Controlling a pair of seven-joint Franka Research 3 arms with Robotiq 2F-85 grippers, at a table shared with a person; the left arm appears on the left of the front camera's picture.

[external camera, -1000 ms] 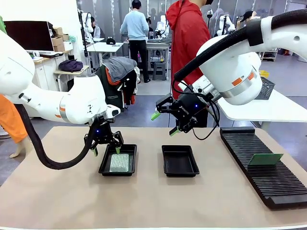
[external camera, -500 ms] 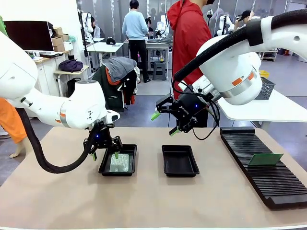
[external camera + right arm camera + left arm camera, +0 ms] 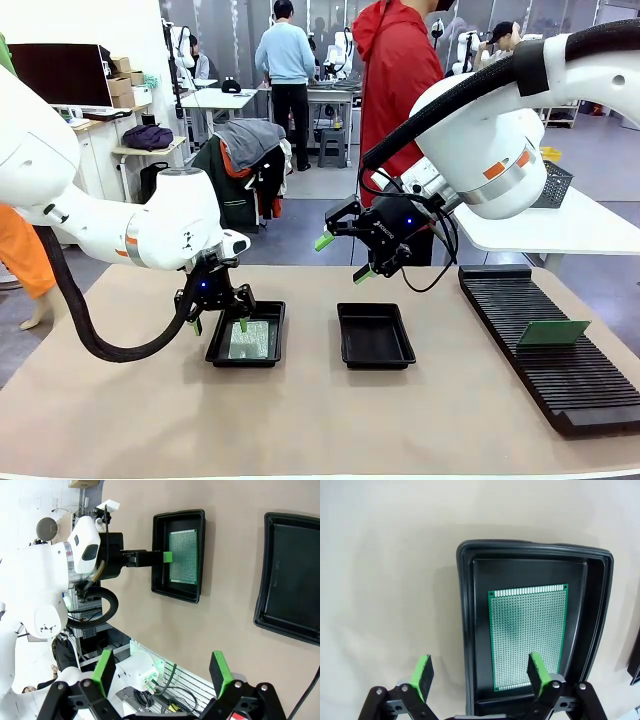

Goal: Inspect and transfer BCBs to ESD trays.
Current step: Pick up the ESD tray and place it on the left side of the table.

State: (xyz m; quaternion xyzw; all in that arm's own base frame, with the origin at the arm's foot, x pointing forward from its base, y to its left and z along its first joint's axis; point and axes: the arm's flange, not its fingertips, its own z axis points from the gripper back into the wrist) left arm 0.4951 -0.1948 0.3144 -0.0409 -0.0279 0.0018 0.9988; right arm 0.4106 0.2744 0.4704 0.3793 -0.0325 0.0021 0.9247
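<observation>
One BCB (image 3: 250, 340) lies flat in the left ESD tray (image 3: 215, 352). My left gripper (image 3: 220, 322) hangs open just above that tray's left rim, nothing between its fingers. In the left wrist view the gripper (image 3: 480, 672) straddles the tray rim (image 3: 465, 630): one finger stands over bare table, the other over the near end of the BCB (image 3: 527, 630). The second ESD tray (image 3: 375, 352) holds nothing. My right gripper (image 3: 342, 257) is open in the air behind and above it. A second BCB (image 3: 553, 333) stands in the black slotted rack (image 3: 540, 380). The right wrist view shows its own open gripper (image 3: 162, 672) high above both trays (image 3: 175, 592) (image 3: 290, 580).
The long slotted rack runs along the table's right side. A person in a red top (image 3: 395, 90) stands at the far edge behind the right arm. A white side table with a grey mesh basket (image 3: 555, 185) is at the back right.
My left gripper has sunk a little and shifted slightly left over the left tray's rim, then held still. The right arm and both boards have not moved.
</observation>
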